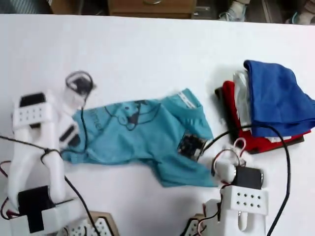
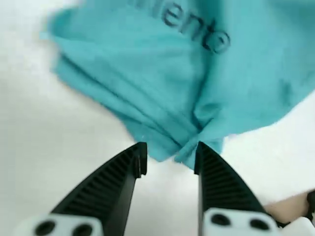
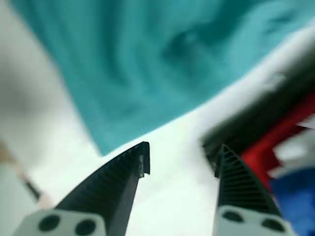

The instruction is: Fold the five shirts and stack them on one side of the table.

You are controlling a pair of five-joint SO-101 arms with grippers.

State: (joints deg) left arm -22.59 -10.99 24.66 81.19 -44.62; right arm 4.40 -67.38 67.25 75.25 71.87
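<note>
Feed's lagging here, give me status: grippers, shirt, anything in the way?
Left gripper open, tips at bunched edge of teal shirt. Right gripper open over table beside stack. Shirt spread out, unfolded. Black cable crosses stack's near edge.

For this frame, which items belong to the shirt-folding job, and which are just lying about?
Part of the job:
- teal shirt, loosely spread on the table
- stack of shirts, blue on top, at the right in the high view
- left gripper and right gripper, both open

Just lying about:
- black cable beside the stack
- wooden furniture beyond the table
</note>
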